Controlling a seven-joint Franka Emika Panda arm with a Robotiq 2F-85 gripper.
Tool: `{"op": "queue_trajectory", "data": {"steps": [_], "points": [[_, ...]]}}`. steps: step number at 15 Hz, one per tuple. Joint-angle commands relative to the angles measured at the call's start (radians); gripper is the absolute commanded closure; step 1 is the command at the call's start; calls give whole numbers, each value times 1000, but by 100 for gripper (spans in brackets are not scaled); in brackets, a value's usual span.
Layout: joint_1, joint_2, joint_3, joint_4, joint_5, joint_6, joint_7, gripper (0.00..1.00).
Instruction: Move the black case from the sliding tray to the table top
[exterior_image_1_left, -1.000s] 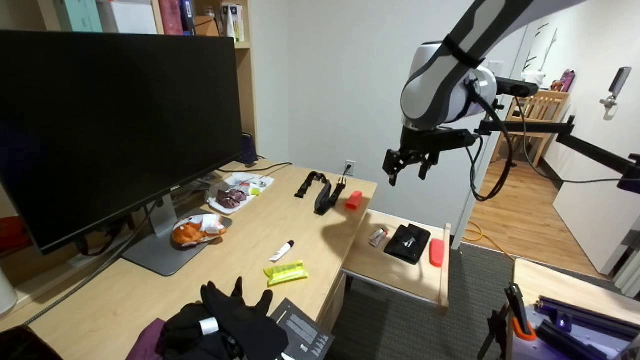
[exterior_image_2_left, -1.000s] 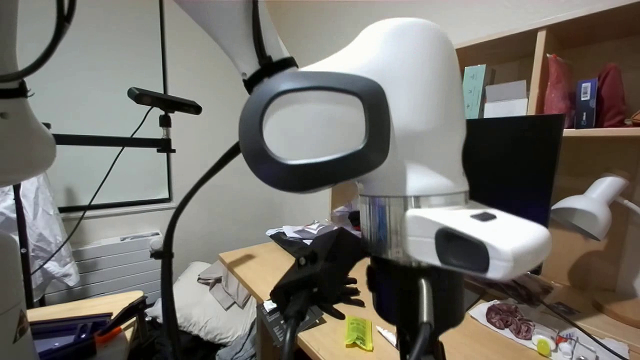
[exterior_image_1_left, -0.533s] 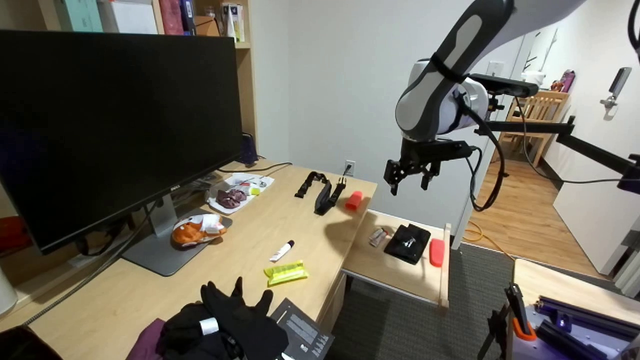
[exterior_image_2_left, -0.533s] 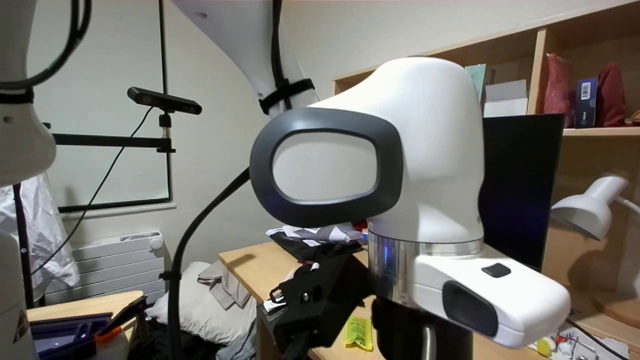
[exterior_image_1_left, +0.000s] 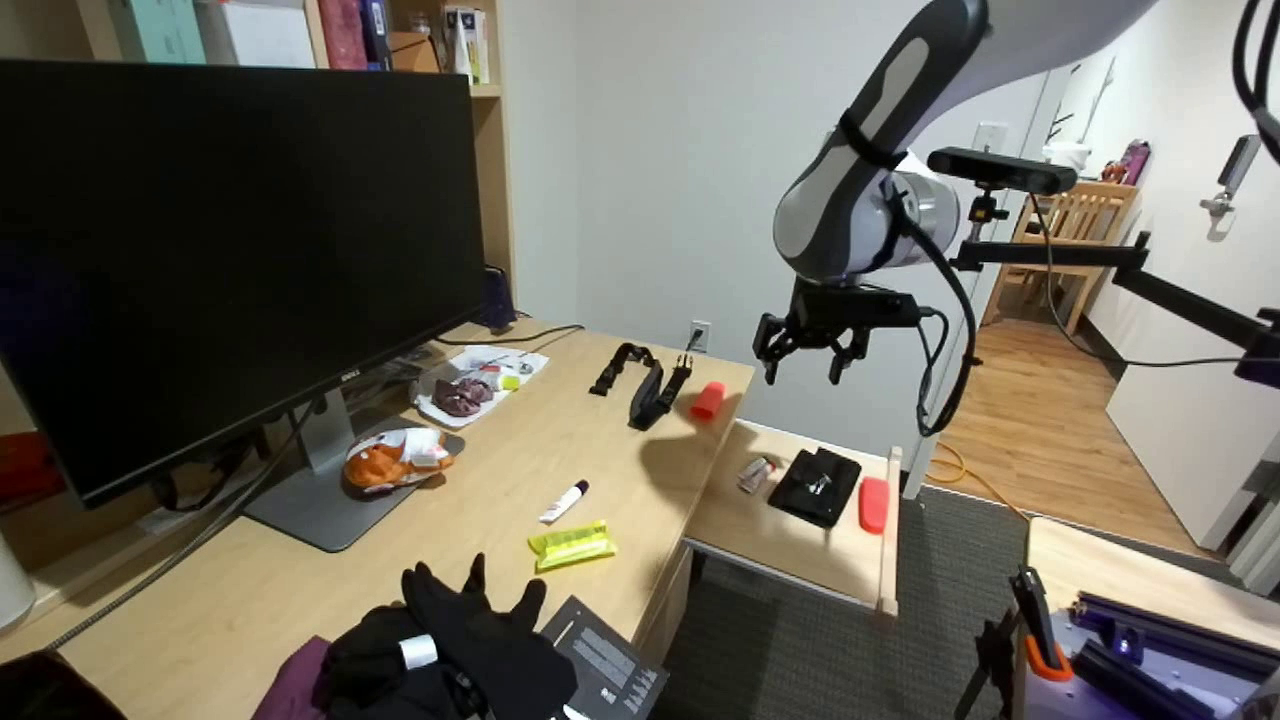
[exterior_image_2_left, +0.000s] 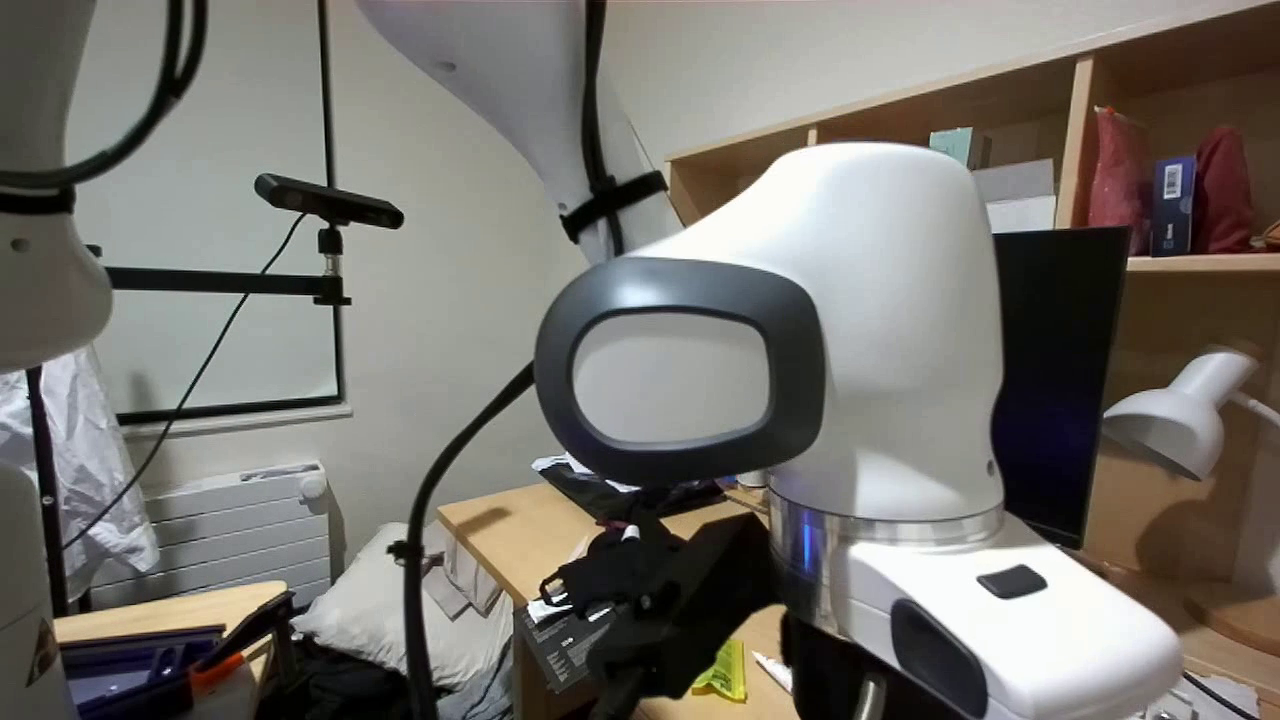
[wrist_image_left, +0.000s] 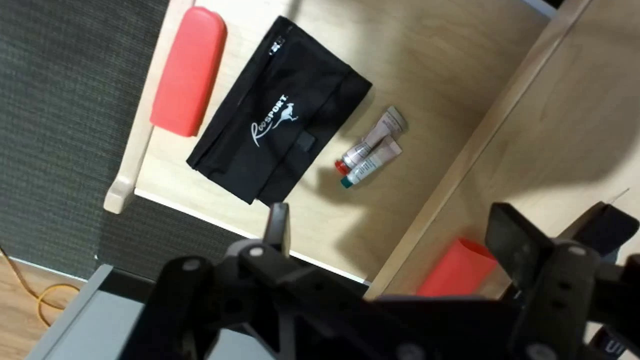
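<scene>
The black case (exterior_image_1_left: 815, 487), a flat pouch with a white kangaroo logo, lies on the pulled-out sliding tray (exterior_image_1_left: 750, 540). In the wrist view the case (wrist_image_left: 310, 85) lies at upper left on the tray (wrist_image_left: 430, 75). The table top (exterior_image_1_left: 620, 460) stands higher beside the tray and shows at right in the wrist view (wrist_image_left: 540, 165). My gripper (exterior_image_1_left: 803, 376) is open and empty, well above the tray and the table's edge. In the wrist view its fingers (wrist_image_left: 389, 215) are wide apart, with the case beyond the left finger. The arm hides the case in an exterior view.
On the tray, a red case (wrist_image_left: 189, 70) lies by the raised front rail and two small tubes (wrist_image_left: 372, 145) lie beside the black case. On the table are a red sleeve (exterior_image_1_left: 708, 401), a black strap (exterior_image_1_left: 650, 395), a yellow packet (exterior_image_1_left: 572, 546) and a monitor (exterior_image_1_left: 240, 270).
My arm and open gripper have come down a little, then shifted slightly toward the table. The black case and the other objects have not moved.
</scene>
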Motion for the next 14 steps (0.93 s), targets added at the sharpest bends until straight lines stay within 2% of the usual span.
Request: {"op": "queue_trajectory", "data": {"steps": [1,4,8,14], "points": [[10,160,-2,145,82,-4,151,0],[20,269,-26,236,91,-17,253,0],[10,382,-55,280,83,14,280,0],[-119,454,61,318,186,28,165,0]]}}
